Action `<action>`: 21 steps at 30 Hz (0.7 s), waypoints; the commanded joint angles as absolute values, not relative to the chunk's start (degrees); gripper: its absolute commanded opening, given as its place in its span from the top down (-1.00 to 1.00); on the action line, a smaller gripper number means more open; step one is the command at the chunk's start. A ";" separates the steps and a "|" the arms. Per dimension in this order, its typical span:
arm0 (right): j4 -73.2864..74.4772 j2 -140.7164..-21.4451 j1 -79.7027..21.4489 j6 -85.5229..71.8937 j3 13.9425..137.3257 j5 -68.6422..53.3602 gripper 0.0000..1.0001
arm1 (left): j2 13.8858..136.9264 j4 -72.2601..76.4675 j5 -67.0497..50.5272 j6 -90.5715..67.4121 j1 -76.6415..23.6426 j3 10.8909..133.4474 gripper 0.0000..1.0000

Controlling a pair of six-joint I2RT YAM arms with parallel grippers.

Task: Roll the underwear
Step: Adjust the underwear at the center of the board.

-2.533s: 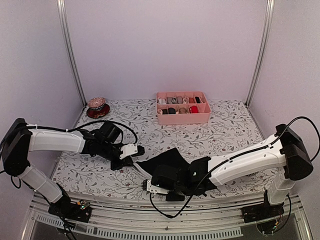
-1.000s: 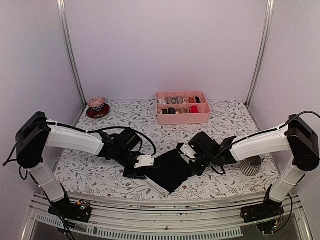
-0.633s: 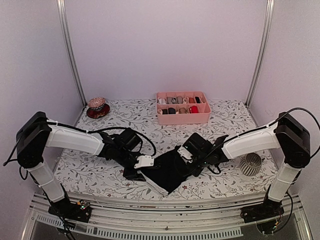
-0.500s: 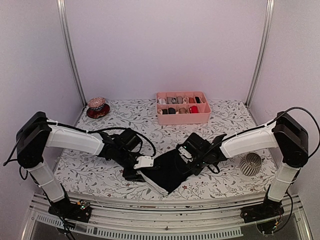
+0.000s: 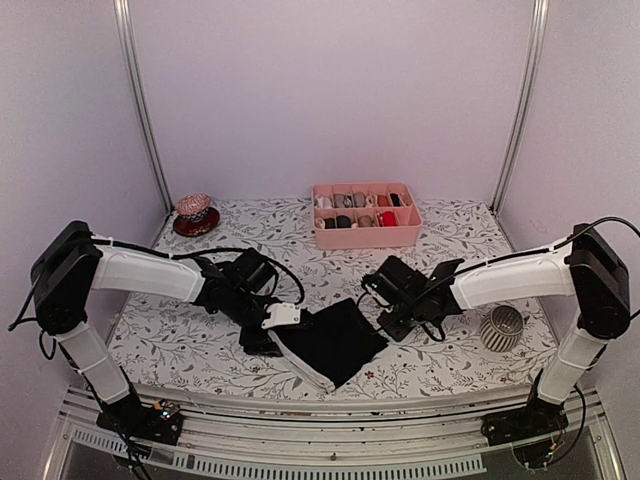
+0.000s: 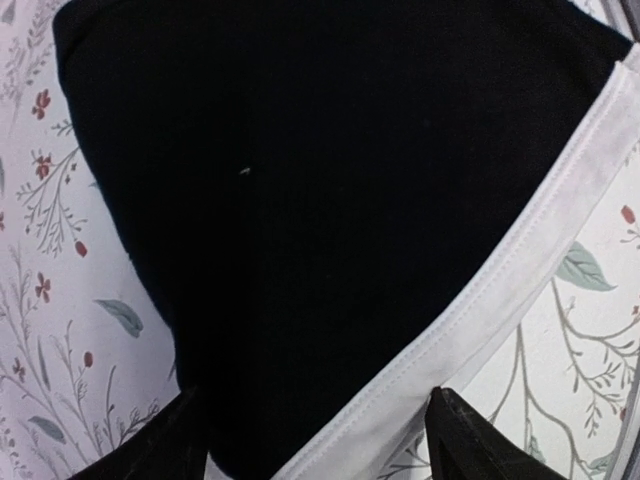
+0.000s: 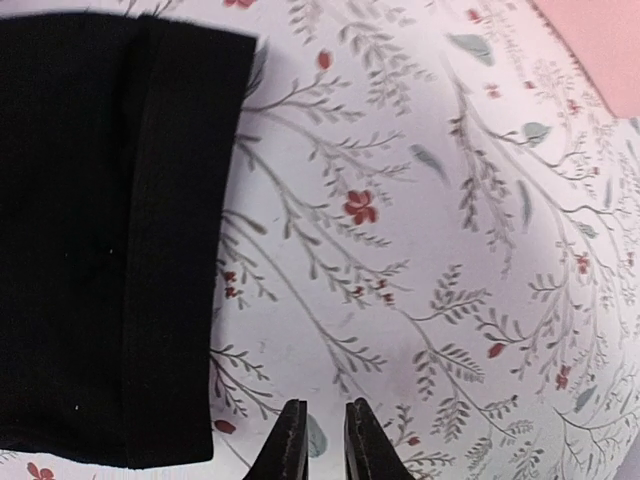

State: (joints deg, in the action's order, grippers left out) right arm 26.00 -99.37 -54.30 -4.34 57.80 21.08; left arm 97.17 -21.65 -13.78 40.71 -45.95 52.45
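One underwear (image 5: 332,342), black with a pale waistband (image 5: 300,366) along its near-left edge, lies folded flat on the flowered table. My left gripper (image 5: 272,332) hovers at its left corner. In the left wrist view the black fabric (image 6: 300,200) fills the frame, and the left gripper (image 6: 320,455) stands open, its fingertips (image 6: 470,450) straddling the waistband (image 6: 520,250) without pinching it. My right gripper (image 5: 388,322) is just off the cloth's right edge. In the right wrist view the right gripper (image 7: 327,445) has its jaws a narrow gap apart, empty, over bare tablecloth, with the underwear (image 7: 100,230) to its left.
A pink divided tray (image 5: 366,238) with small fabric rolls stands at the back centre; its corner (image 7: 610,40) shows in the right wrist view. A red dish holding a pink bundle (image 5: 194,210) sits at the back left. A ribbed grey-white object (image 5: 502,325) rests at the right.
The left jaws have opened wide and let go of the waistband. The right gripper has drawn back to the right off the fabric, and its jaws have parted slightly.
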 commanded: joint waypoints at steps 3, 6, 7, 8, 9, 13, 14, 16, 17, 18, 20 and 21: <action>23.28 -89.35 -54.84 -6.18 57.65 33.14 0.53 | 99.66 -19.20 -5.61 42.56 -43.05 52.40 -0.59; 19.50 -84.08 -55.01 -6.06 55.78 36.43 0.40 | 101.02 -18.66 -4.33 43.18 -41.54 53.15 -0.58; 18.47 -82.60 -55.03 -6.00 55.16 37.30 0.35 | 101.07 -17.88 -3.65 43.38 -41.08 53.24 -0.58; 17.37 -81.40 -55.09 -5.89 54.65 38.50 0.28 | 101.15 -17.24 -3.18 43.60 -40.64 53.40 -0.58; 16.28 -80.28 -55.04 -5.61 54.27 38.98 0.24 | 101.22 -16.71 -2.76 43.79 -40.27 53.70 -0.58; 12.26 -76.78 -55.10 -4.30 52.46 42.53 0.08 | 101.14 -11.76 0.61 44.88 -39.11 54.25 -0.68; 10.00 -75.81 -55.06 -3.49 51.44 43.34 0.02 | 101.55 -9.85 2.38 45.52 -38.65 54.55 -0.75; 5.58 -74.28 -55.10 -2.22 48.50 43.92 -0.24 | 104.20 -7.76 7.16 45.73 -37.34 56.84 -0.80; 3.39 -73.72 -55.06 -1.61 47.14 43.82 -0.39 | 105.76 -8.23 8.30 45.27 -36.53 59.20 -0.85; 1.87 -73.32 -55.06 -0.81 45.36 43.70 -0.56 | 106.90 -9.13 8.72 44.69 -35.34 62.20 -0.89; -0.90 -72.84 -55.06 -0.62 43.50 42.55 -0.85 | 107.30 -10.26 8.05 43.61 -34.02 64.79 -0.96; -1.99 -72.72 -55.10 -0.62 42.31 41.50 -0.95 | 106.57 -10.49 7.21 43.38 -33.73 65.04 -0.97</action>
State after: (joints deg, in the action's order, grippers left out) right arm 6.22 -74.04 -54.81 -2.33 46.13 41.71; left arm 106.19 -11.20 3.90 44.21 -36.69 61.67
